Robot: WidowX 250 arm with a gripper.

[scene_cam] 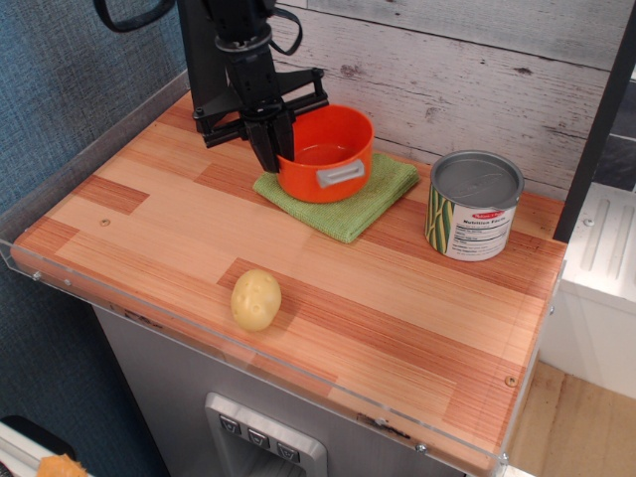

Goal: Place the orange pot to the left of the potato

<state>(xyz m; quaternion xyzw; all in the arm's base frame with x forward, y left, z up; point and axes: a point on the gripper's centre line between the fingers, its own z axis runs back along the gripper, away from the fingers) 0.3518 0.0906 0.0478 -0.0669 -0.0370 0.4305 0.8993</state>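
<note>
The orange pot (310, 183) sits on a green cloth (350, 206) at the back of the wooden table, with one grey handle facing the front. My gripper (273, 149) comes down from above at the pot's left rim. Its two black fingers are closed together on the rim, one inside the pot and one outside. The potato (256, 299) lies near the table's front edge, well in front of the pot and slightly left of it.
A silver-topped tin can (474, 206) stands at the back right. A clear plastic lip runs along the table's left and front edges (149, 328). A plank wall stands right behind the pot.
</note>
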